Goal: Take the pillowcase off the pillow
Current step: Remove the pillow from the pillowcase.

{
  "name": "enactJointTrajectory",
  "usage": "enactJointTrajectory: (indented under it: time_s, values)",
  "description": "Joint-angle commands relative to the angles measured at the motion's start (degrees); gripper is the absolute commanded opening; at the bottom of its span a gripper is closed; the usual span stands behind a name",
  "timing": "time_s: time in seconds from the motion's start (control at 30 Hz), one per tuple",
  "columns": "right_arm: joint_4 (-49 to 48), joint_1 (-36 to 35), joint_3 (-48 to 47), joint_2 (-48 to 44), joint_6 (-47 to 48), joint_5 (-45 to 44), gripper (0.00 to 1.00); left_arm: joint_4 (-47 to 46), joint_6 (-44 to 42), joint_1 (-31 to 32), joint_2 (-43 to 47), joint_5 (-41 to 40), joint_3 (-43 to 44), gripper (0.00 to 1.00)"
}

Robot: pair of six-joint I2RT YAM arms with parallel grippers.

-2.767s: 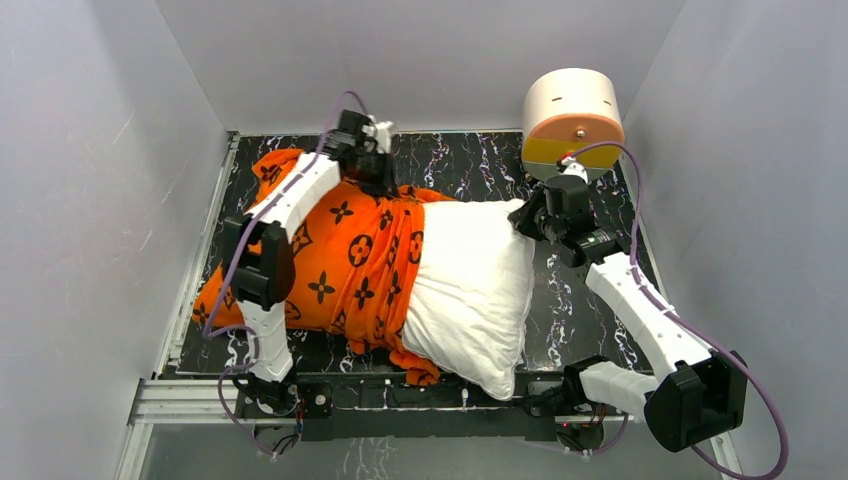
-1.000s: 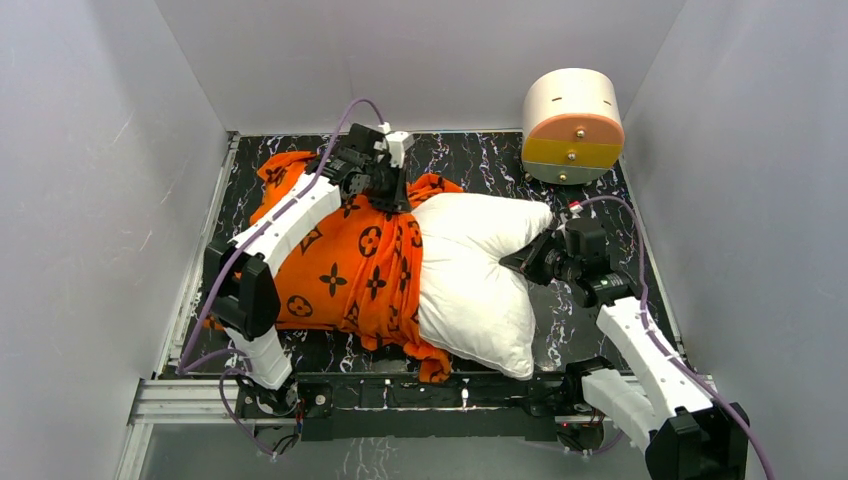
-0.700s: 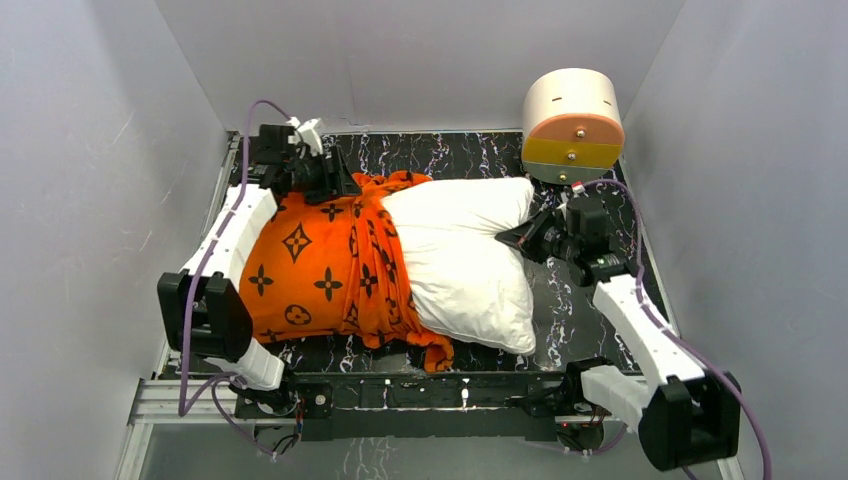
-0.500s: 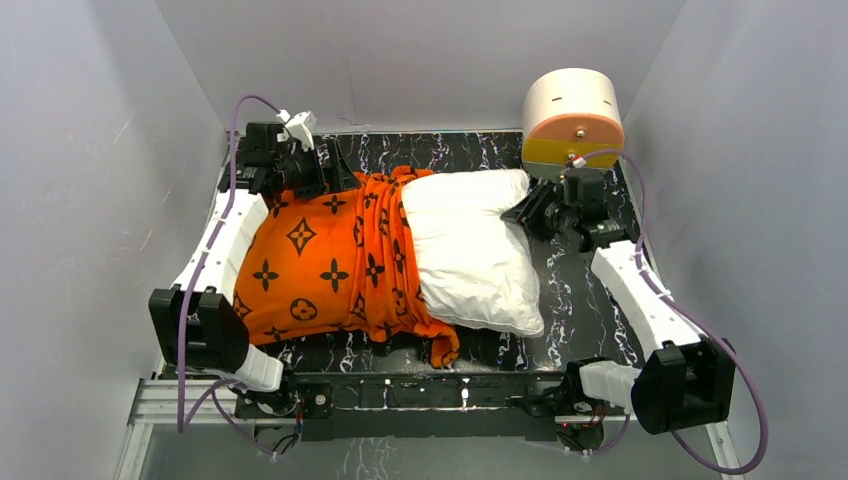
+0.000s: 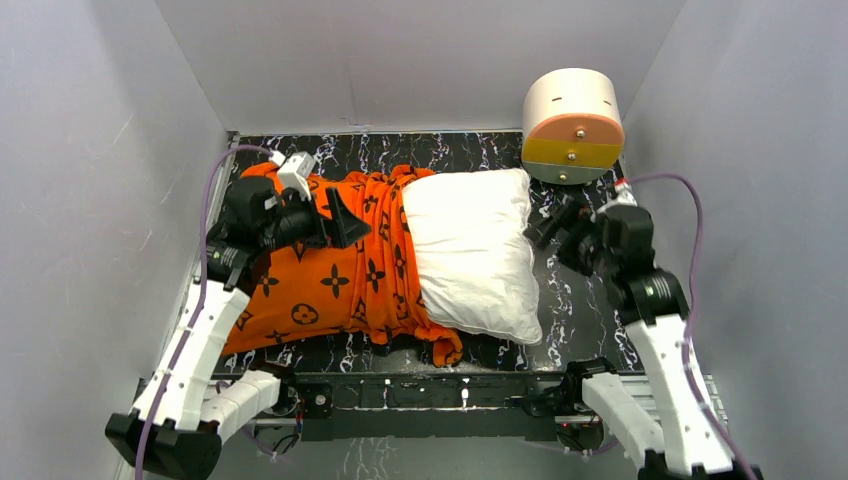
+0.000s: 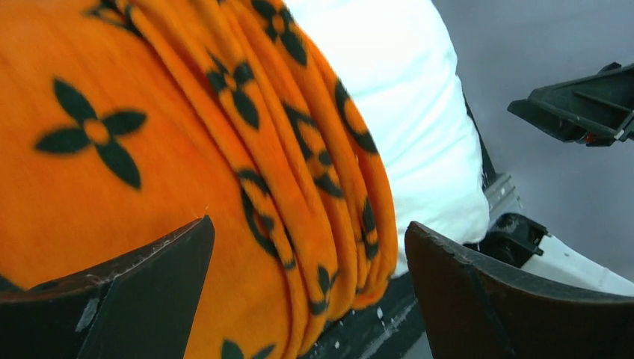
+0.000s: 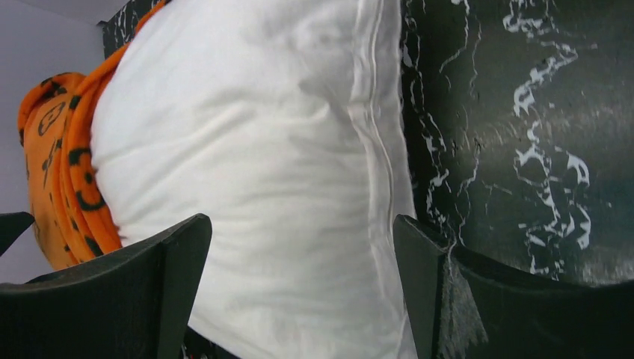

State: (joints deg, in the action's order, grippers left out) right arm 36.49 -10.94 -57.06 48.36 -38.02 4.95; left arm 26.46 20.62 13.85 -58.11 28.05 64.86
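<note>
The orange pillowcase (image 5: 320,290) with dark motifs covers the left half of the white pillow (image 5: 470,250), bunched in folds at the pillow's middle. The pillow's bare right half lies flat on the table. My left gripper (image 5: 335,215) hovers open over the pillowcase's far part, holding nothing. In the left wrist view the pillowcase folds (image 6: 284,172) and the pillow (image 6: 404,112) lie below the left gripper (image 6: 310,247). My right gripper (image 5: 553,222) stands open just right of the pillow's far right corner, apart from it. In the right wrist view, the right gripper (image 7: 303,247) looks onto the pillow (image 7: 262,172).
A round cream drawer box (image 5: 572,125) with orange and yellow fronts stands at the far right corner. The black marbled table (image 5: 590,300) is walled by grey panels on three sides. A metal rail (image 5: 420,390) runs along the near edge.
Both grippers have opened and let go of the fabric. The left arm drew back toward the near left; the right arm rose and moved right. Pillow and pillowcase settled flat.
</note>
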Motion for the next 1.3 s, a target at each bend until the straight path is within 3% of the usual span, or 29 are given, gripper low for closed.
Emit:
enactJointTrajectory:
  time_s: [0.0, 0.13, 0.23, 0.33, 0.5, 0.53, 0.7, 0.77, 0.83, 0.93, 1.0, 1.1, 1.13, 1.27]
  values:
    - [8.51, -0.01, 5.97, -11.91, -4.2, 0.43, 0.99, 0.91, 6.07, 0.56, 8.37, 2.65, -6.43, 0.98]
    - [11.56, 0.04, 11.26, -17.36, -4.43, 5.38, 0.99, 3.83, 6.71, 0.56, 16.68, -2.49, -11.32, 0.98]
    - [10.08, 0.04, 15.4, -18.77, -4.63, 14.62, 0.99, 8.38, 10.4, 0.52, 20.77, -9.37, -12.79, 0.98]
    - [5.69, 0.02, 19.57, -19.28, -4.74, 19.99, 0.98, 7.35, 11.63, 0.56, 22.97, -3.38, -14.87, 0.98]
    - [-1.44, -0.02, 23.42, -16.41, -4.77, 25.0, 0.92, -5.36, 21.63, 0.56, 24.41, 11.6, -26.25, 0.96]
    - [-3.39, 0.03, 23.89, -15.49, -4.7, 25.28, 0.86, -7.91, 23.13, 0.61, 25.32, 13.25, -27.47, 0.94]
    - [-9.4, 0.01, 21.33, -10.77, -7.47, 17.27, 0.19, -5.88, 24.04, 0.76, 29.8, 11.74, -29.2, 0.93]
    - [-11.55, 0.03, 20.11, -9.51, -9.15, 14.54, 0.14, -2.71, 21.7, 1.6, 28.37, 10.55, -29.9, 0.92]
    - [-13.77, 0.03, 19.48, -8.64, -9.95, 13.25, 0.11, 1.21, 19.11, 4.55, 25.99, 4.61, -28.78, 0.89]
    - [-14.54, 0.02, 18.51, -6.64, -10.17, 11.48, 0.08, 2.92, 18.75, 14.2, 20.11, -6.79, -24.67, 0.88]
    - [-14.63, 0.01, 18.13, -5.6, -9.75, 10.41, 0.08, -1.53, 21.95, 26.28, 14.68, -14.63, -23.09, 0.85]
    - [-14.09, 0.0, 17.72, -5.06, -9.03, 10.01, 0.08, -1.15, 26.22, 50.46, 7.01, -44.61, -20.9, 0.91]
    - [-13.41, 0.02, 17.48, -5.36, -8.71, 9.89, 0.08, -0.54, 27.0, 54.87, 4.11, -50.12, -20.21, 0.91]
    - [-8.09, 0.0, 16.64, -9.36, -6.05, 4.7, 0.08, 2.1, 26.69, 56.18, -8.89, -57.88, -13.85, 0.71]
